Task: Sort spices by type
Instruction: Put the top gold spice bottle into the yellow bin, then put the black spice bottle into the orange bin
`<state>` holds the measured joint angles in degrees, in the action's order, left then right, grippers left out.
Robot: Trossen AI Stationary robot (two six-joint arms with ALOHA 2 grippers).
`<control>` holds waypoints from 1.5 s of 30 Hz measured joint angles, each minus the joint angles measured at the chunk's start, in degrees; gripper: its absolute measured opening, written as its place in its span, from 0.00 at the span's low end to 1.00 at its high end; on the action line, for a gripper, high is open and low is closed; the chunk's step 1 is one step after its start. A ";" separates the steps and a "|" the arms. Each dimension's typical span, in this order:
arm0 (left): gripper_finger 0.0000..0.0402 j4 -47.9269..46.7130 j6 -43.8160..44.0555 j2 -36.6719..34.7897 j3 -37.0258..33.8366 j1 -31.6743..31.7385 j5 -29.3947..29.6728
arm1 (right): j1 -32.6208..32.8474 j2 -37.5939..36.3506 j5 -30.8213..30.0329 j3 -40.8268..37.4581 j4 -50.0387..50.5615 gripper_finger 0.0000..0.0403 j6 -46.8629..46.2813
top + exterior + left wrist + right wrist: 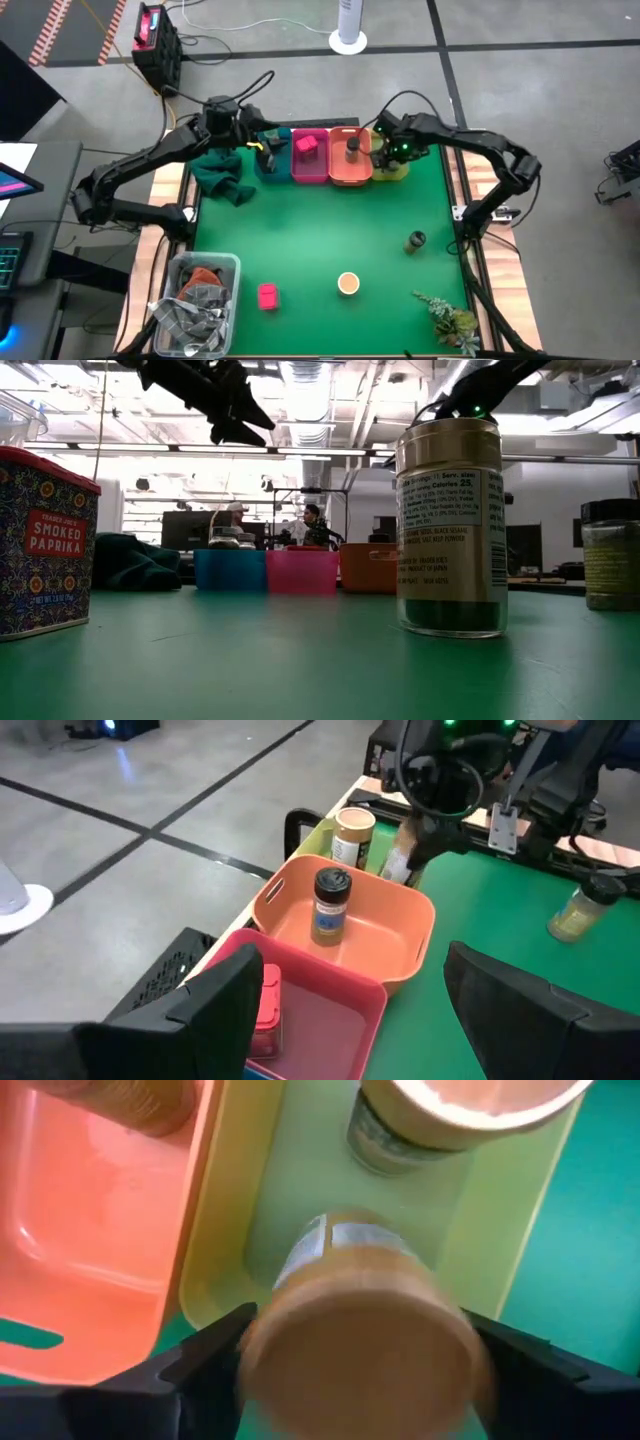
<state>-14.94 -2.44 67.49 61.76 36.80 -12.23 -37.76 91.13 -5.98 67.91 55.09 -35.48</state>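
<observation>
High view: the right gripper (391,152) hangs over the yellow bin (392,170) at the far edge of the green table (320,230); the left gripper (262,147) hangs over the blue bin (272,162).
Bins beside the grippers: between the two sit the pink bin (309,172) with a pink box (306,145) in it, and the orange bin (350,172) with a dark-lidded jar (352,147) in it.
Left on the table: a glass jar (416,241), a tan-lidded jar (347,284) and a second pink box (267,296), all well apart from both grippers, toward the near edge.
Low view: the second pink box (40,545) and the tan-lidded jar (449,525) stand upright close to the camera; the bins are far behind them.
Left wrist view: left fingers (215,1000) stand wide apart with nothing between them; ahead of them the dark-lidded jar (330,905) stands upright in the orange bin (400,920).
Right wrist view: a round jar (360,1330) with a tan lid sits tilted between the right fingers (205,1355), over the yellow bin (230,1210); whether the fingers press it I cannot tell.
Also in the yellow bin: another tan-lidded jar (450,1110), just beyond the one at the fingers.
</observation>
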 joint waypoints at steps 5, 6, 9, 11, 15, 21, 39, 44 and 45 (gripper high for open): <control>0.73 -0.76 0.42 -0.01 0.02 0.00 -0.02 | -0.12 -1.30 1.15 0.34 -0.10 0.90 0.01; 0.73 -0.76 0.80 -0.01 0.02 0.00 -0.02 | -0.29 -1.87 1.27 0.74 0.51 0.90 0.07; 0.73 -0.59 2.92 -0.03 0.02 0.00 -0.28 | -0.65 -3.76 1.29 2.82 2.62 0.91 0.20; 0.73 0.13 4.70 -0.12 0.02 -0.02 -1.63 | -0.70 -5.51 1.07 4.54 4.21 0.91 0.17; 0.73 1.35 6.61 -0.16 0.18 -1.79 -2.82 | 1.08 -9.79 -1.21 7.08 7.41 0.91 -0.54; 0.73 -4.13 4.69 -0.01 3.07 -9.36 1.93 | 9.36 -15.77 -4.52 7.40 11.29 0.91 -5.16; 0.73 -13.93 15.65 0.46 3.54 -28.54 11.65 | 43.03 -13.87 -4.49 5.52 28.76 0.89 -30.20; 0.73 -12.62 15.96 0.77 3.54 -30.00 13.46 | 47.45 -15.19 -5.39 5.51 29.05 0.89 -34.85; 0.73 -12.39 16.41 0.75 3.54 -30.09 13.57 | 48.08 -15.64 -6.00 5.23 29.00 0.88 -35.81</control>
<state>-27.33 13.97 68.25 65.30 6.71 1.34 10.32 75.49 -11.98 73.14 84.09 -71.30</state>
